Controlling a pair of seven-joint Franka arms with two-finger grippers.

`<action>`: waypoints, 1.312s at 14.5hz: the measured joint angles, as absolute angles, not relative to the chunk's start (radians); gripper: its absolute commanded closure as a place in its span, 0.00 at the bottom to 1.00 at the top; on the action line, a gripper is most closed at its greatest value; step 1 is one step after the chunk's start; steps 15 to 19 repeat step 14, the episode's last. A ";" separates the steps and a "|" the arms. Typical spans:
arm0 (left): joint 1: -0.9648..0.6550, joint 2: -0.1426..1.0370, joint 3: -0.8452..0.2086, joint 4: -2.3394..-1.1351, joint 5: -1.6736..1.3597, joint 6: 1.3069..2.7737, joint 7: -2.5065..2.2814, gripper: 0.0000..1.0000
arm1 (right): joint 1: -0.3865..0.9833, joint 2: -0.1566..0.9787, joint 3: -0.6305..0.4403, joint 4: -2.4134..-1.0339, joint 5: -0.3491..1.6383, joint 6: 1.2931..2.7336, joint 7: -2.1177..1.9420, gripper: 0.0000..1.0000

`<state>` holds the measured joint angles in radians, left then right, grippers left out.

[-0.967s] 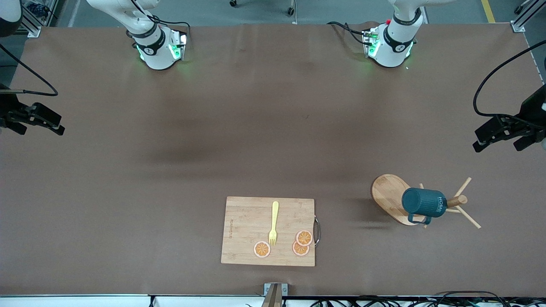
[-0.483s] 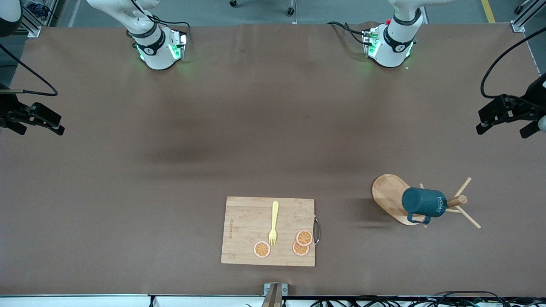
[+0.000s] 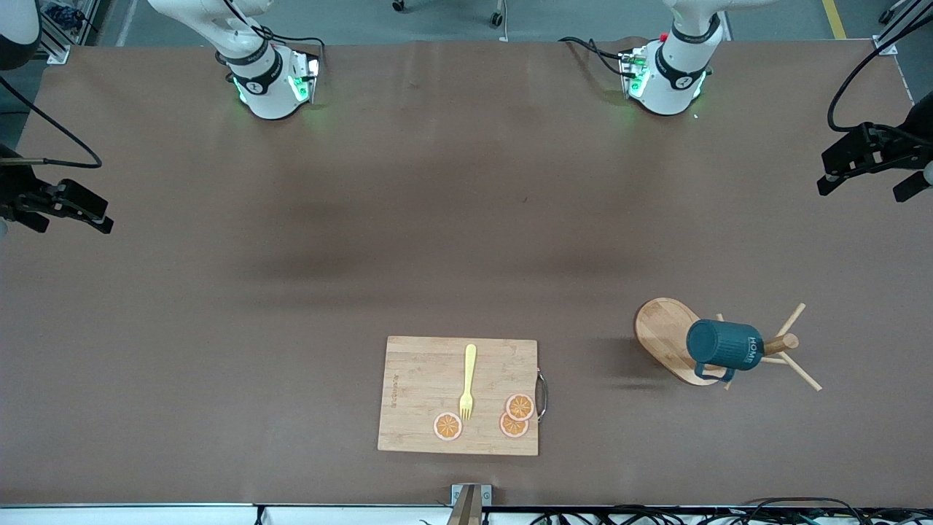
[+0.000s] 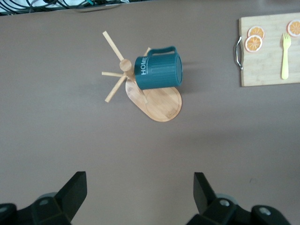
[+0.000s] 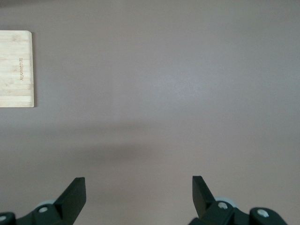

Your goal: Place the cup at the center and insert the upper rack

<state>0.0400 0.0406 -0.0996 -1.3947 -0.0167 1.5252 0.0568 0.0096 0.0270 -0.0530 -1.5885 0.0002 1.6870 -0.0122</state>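
Note:
The upper rack, a light wooden mug tree, stands upright near the left arm's end of the table, its oval base (image 3: 662,332) flat and its pegs (image 3: 791,321) sticking out. The dark teal cup (image 3: 725,348) with white lettering hangs sideways on a peg of the rack. Both also show in the left wrist view, the cup (image 4: 159,72) over the rack's base (image 4: 161,103). My left gripper (image 3: 864,191) hangs open and empty in the air at the table's end, apart from them; its open fingers frame bare table (image 4: 139,180). My right gripper (image 3: 71,224) waits open and empty at the other end (image 5: 138,185).
A rectangular wooden cutting board (image 3: 423,394) lies near the front camera at the table's middle, with a yellow fork (image 3: 467,383) and three orange slices (image 3: 514,417) on it. It also shows in the left wrist view (image 4: 267,65) and in the right wrist view (image 5: 16,70).
My left gripper has moved toward the robots' bases, farther from the rack and cup. The right gripper, rack and cup have not moved.

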 measured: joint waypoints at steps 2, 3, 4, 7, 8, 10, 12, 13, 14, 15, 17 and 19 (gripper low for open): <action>0.047 0.041 -0.096 -1.400 -0.035 1.511 0.058 0.00 | 0.010 0.027 -0.053 -1.588 0.000 1.687 -0.012 0.00; 0.053 0.041 -0.096 -1.401 -0.040 1.505 0.059 0.00 | 0.010 0.027 -0.053 -1.588 0.000 1.687 -0.012 0.00; 0.057 0.041 -0.095 -1.403 -0.043 1.501 0.060 0.00 | 0.010 0.027 -0.053 -1.588 0.000 1.687 -0.012 0.00; 0.063 0.044 -0.094 -1.404 -0.044 1.496 0.060 0.00 | 0.010 0.027 -0.053 -1.588 0.000 1.687 -0.012 0.00; 0.065 0.044 -0.094 -1.404 -0.044 1.495 0.060 0.00 | 0.010 0.027 -0.053 -1.588 0.000 1.687 -0.012 0.00; 0.067 0.044 -0.094 -1.404 -0.044 1.495 0.060 0.00 | 0.010 0.027 -0.053 -1.587 0.000 1.687 -0.012 0.00; 0.067 0.044 -0.094 -1.404 -0.044 1.495 0.060 0.00 | 0.010 0.027 -0.053 -1.586 0.000 1.687 -0.012 0.00; 0.067 0.044 -0.094 -1.404 -0.044 1.495 0.060 0.00 | 0.010 0.027 -0.053 -1.585 0.000 1.687 -0.012 0.00; 0.067 0.044 -0.094 -1.404 -0.044 1.495 0.060 0.00 | 0.010 0.027 -0.053 -1.583 0.000 1.687 -0.012 0.00; 0.067 0.044 -0.094 -1.404 -0.044 1.495 0.060 0.00 | 0.010 0.027 -0.053 -1.583 0.000 1.687 -0.012 0.00; 0.067 0.044 -0.094 -1.404 -0.044 1.495 0.060 0.00 | 0.010 0.027 -0.053 -1.583 0.000 1.687 -0.012 0.00; 0.067 0.044 -0.094 -1.404 -0.044 1.495 0.060 0.00 | 0.010 0.027 -0.053 -1.583 0.000 1.687 -0.012 0.00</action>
